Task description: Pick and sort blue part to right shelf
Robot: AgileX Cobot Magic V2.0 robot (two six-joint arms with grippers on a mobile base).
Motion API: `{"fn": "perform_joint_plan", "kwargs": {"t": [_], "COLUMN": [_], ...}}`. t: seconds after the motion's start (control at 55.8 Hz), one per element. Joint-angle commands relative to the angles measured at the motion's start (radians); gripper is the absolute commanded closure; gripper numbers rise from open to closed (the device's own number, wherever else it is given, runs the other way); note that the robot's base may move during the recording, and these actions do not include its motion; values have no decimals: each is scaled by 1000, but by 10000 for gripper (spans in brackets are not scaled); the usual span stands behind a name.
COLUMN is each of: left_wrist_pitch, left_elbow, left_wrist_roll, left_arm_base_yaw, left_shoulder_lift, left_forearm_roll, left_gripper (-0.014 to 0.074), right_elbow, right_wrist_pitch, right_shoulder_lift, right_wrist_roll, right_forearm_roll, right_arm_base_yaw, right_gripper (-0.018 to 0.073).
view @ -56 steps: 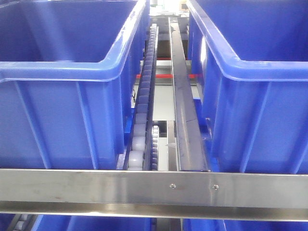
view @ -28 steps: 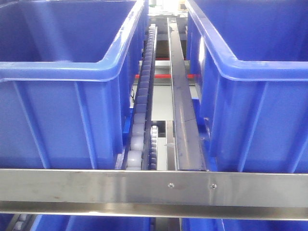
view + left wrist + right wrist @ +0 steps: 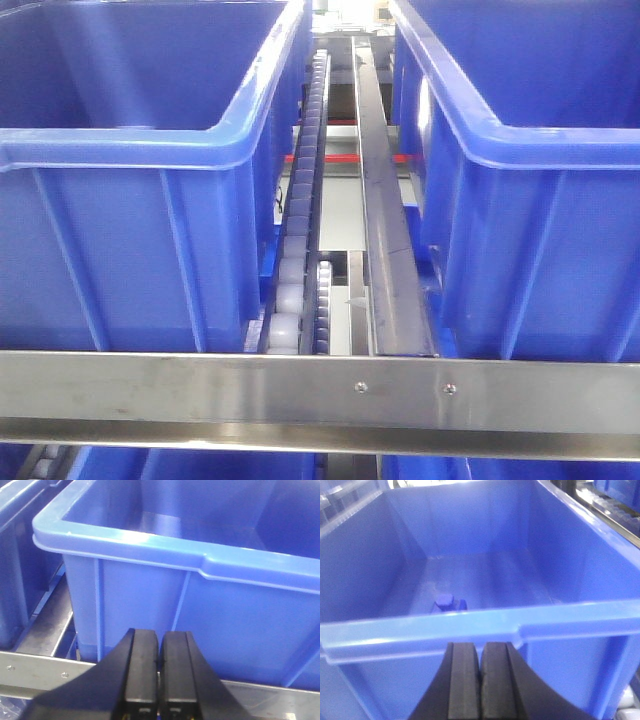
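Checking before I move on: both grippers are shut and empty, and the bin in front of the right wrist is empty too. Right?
Not quite. The bin is not empty: the right wrist view shows a small blue part on its floor near the front wall. The rest holds: the left gripper and right gripper are both shut with nothing between them.

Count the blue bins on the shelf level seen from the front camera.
2: the left bin sits left of the roller track, the right bin right of it. More show below the front rail.
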Motion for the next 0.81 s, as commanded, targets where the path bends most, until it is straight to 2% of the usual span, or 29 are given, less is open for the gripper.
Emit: {"fn": "perform_joint_plan", "kwargs": {"t": [0.0,0.789], "left_wrist_pitch": [-87,-87], "left_elbow": [38,38], "left_wrist_roll": [-7,-7], "left_arm_base_yaw": [0,0], "left_shoulder_lift": [-30,-30], "left_forearm_roll": [-9,-9], "left_gripper": [472,472], "right_elbow": [-6,-7], "right_wrist_pitch": [-100,-96], "right_shoulder_lift": [-16,-16], "right_wrist_roll": [-8,-8], "right_forearm_roll": [5,5], "right_arm_base_yaw": [-5,-5], "right_gripper": [508,508]}}
